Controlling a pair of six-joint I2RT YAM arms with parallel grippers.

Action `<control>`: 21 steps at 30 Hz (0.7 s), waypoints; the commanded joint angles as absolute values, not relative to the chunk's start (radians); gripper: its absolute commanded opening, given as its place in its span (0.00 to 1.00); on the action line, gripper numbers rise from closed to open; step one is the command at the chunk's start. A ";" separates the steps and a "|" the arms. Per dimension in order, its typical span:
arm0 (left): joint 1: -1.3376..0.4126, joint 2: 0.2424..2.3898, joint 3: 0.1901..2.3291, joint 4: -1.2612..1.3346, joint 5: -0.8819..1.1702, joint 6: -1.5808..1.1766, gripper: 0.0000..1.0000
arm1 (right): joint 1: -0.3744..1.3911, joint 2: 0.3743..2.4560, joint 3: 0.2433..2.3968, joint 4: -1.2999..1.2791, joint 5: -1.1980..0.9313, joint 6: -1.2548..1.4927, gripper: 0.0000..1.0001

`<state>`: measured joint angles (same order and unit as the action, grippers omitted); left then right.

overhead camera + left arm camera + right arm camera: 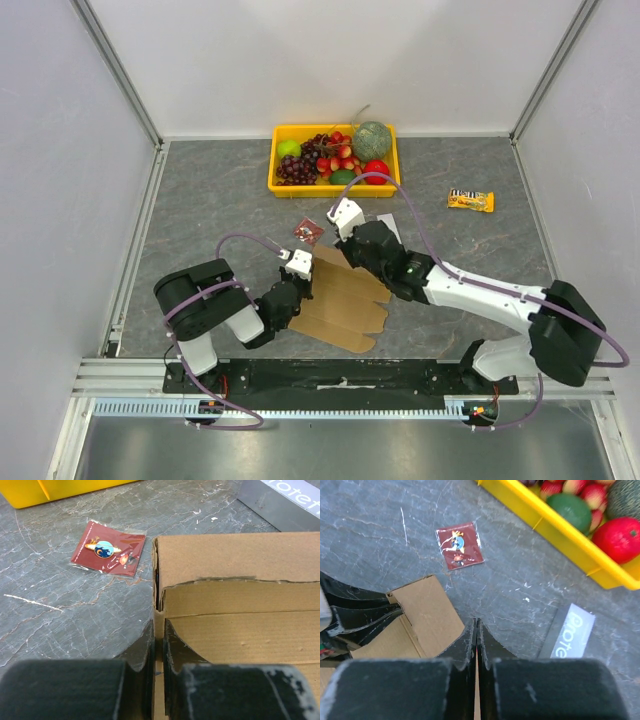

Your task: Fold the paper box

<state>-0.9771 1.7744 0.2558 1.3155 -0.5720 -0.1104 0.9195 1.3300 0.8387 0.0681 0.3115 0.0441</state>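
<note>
The plain brown cardboard paper box (345,300) lies partly folded on the grey stone-patterned worktop (200,200), between the two arms and near the yellow plastic fruit tray (330,191). The left claw (159,630) is clamped on its left edge. The right claw (476,626) is closed on nothing above its far side. A small red card in clear wrap (107,549) lies just beside the box.
</note>
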 commanded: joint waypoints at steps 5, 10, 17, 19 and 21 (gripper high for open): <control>-0.982 1.807 0.249 1.489 -0.571 -0.078 0.06 | 0.893 1.433 0.856 0.179 0.209 0.143 0.01; -0.982 1.807 0.250 1.489 -0.569 -0.078 0.07 | 0.885 1.474 0.851 0.199 0.173 0.149 0.00; -0.982 1.812 0.244 1.496 -0.569 -0.084 0.13 | 0.884 1.520 0.839 0.209 0.137 0.153 0.00; -0.982 1.815 0.242 1.496 -0.569 -0.087 0.16 | 0.885 1.528 0.835 0.209 0.123 0.155 0.00; -0.982 1.819 0.241 1.497 -0.569 -0.089 0.18 | 0.885 1.537 0.830 0.207 0.107 0.156 0.00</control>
<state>-0.9775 1.7950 0.2550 1.3380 -0.5697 -0.1104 0.8871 1.5208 0.8387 0.1711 0.1474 0.1394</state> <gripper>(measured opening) 0.168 0.006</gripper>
